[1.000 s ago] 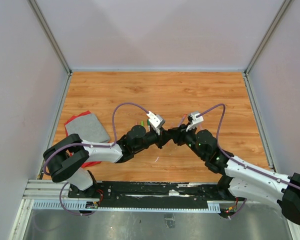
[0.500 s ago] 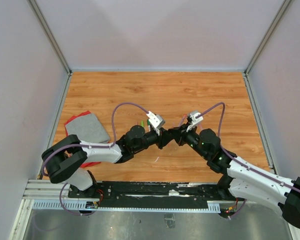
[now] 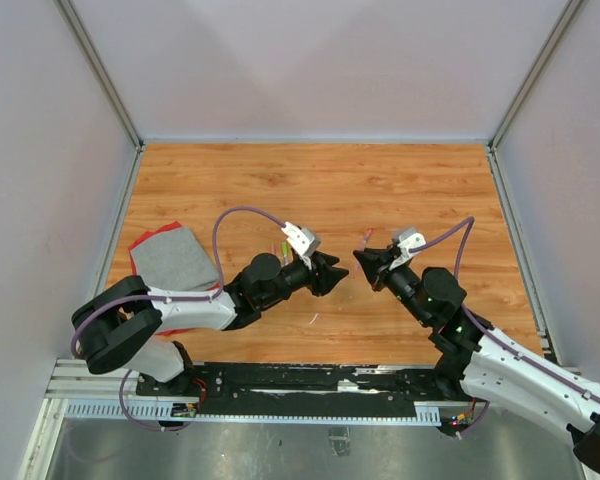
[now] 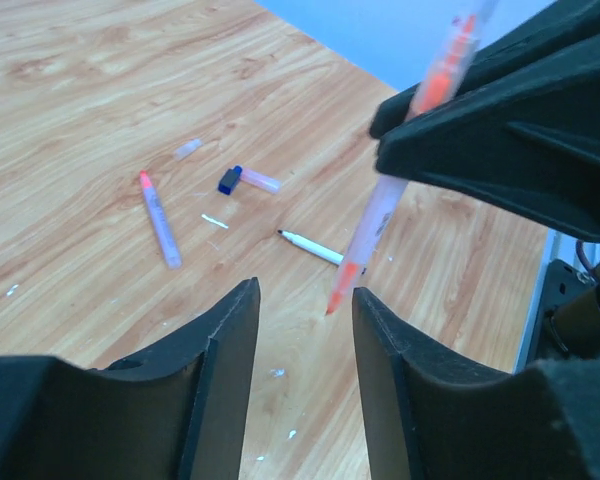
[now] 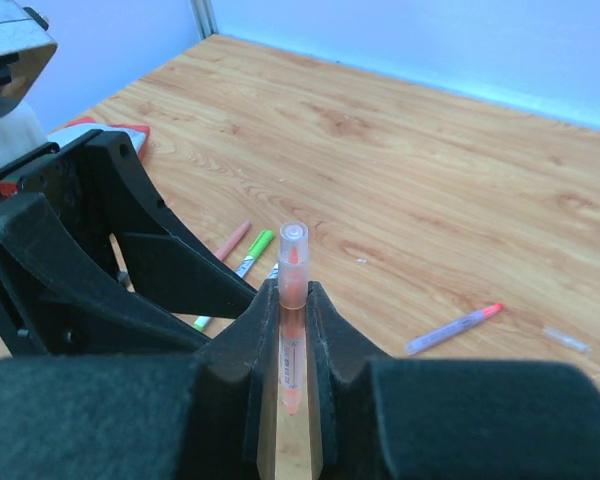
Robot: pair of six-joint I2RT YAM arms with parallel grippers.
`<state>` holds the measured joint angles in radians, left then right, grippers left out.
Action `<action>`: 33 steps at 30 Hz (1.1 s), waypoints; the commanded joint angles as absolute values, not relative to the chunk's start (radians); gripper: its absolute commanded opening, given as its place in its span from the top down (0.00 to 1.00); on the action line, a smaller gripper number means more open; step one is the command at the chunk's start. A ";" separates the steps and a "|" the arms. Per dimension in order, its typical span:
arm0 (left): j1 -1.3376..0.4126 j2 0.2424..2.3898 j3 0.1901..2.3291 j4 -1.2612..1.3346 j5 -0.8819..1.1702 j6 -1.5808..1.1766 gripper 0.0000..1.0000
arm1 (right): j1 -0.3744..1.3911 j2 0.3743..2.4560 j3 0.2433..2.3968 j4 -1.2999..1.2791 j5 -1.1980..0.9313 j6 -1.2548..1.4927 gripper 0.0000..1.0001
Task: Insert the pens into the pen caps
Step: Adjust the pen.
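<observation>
My right gripper (image 5: 293, 297) is shut on an orange pen (image 5: 292, 335) that stands upright between its jaws. A clear pen cap (image 5: 293, 252) sits on the pen's top end. In the left wrist view the same pen (image 4: 382, 212) hangs from the right gripper (image 4: 500, 130), just beyond my left gripper (image 4: 305, 298), which is open with nothing between its fingers. From above, the left gripper (image 3: 336, 272) and right gripper (image 3: 361, 260) face each other a short gap apart at mid-table.
Loose on the wood lie an orange-tipped pen (image 4: 160, 222), a blue cap (image 4: 230, 180), a clear cap (image 4: 188, 148), a white pen (image 4: 315, 247), a pink pen (image 5: 232, 240), a green pen (image 5: 250, 253) and a purple pen (image 5: 455, 328). A grey cloth (image 3: 175, 258) lies at the left.
The two grippers were pressed together at mid-table. The left one has opened. The right arm has pulled away to the right with the capped pen.
</observation>
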<state>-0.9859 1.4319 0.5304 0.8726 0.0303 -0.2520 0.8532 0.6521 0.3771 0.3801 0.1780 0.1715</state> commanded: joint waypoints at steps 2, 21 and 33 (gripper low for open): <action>-0.992 1.381 0.522 0.884 -0.093 -0.253 0.51 | 0.835 0.604 0.407 0.322 0.164 -0.051 1.00; -0.858 1.143 0.805 0.114 -0.074 -0.403 0.39 | 1.146 0.682 0.595 -0.020 0.140 -0.725 1.00; -0.857 1.095 0.934 -0.116 0.088 -0.397 0.31 | 1.452 0.867 0.528 0.151 0.528 -1.506 1.00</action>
